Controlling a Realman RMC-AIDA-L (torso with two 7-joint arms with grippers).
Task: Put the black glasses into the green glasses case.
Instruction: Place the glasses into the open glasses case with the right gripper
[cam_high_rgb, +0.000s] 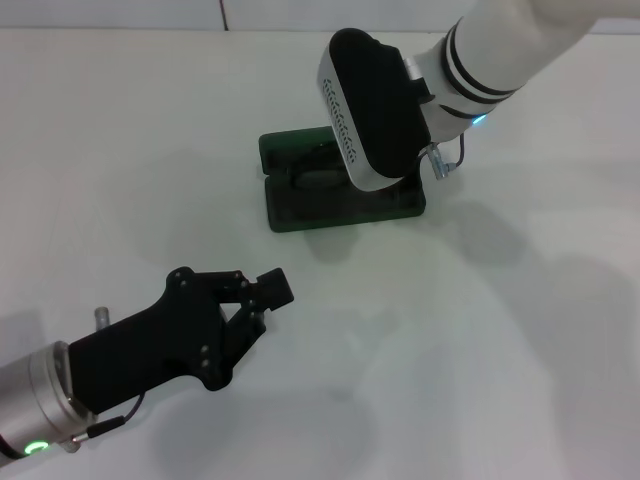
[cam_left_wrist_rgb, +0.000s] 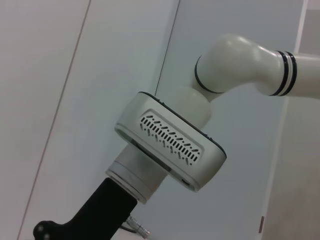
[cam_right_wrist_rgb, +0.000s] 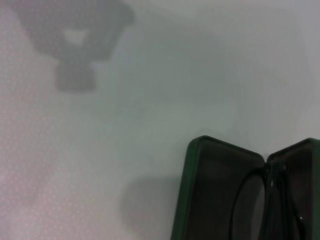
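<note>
The green glasses case (cam_high_rgb: 300, 215) lies open on the white table, at the middle far side. My right gripper holds the black glasses (cam_right_wrist_rgb: 248, 207) over it; one lens and the bridge show in the right wrist view, where the case's green rim (cam_right_wrist_rgb: 186, 200) is at the picture's edge. My right arm's wrist (cam_high_rgb: 375, 110) hangs over the case and hides part of it and its own gripper. In the left wrist view only that gripper's black base (cam_left_wrist_rgb: 100, 215) shows. My left gripper (cam_high_rgb: 268, 300) is shut and empty, near the front left, well short of the case.
The white table (cam_high_rgb: 480, 350) stretches around the case. A wall seam runs behind the table's far edge (cam_high_rgb: 222, 15). The right arm's shadows fall on the table to the right of the case.
</note>
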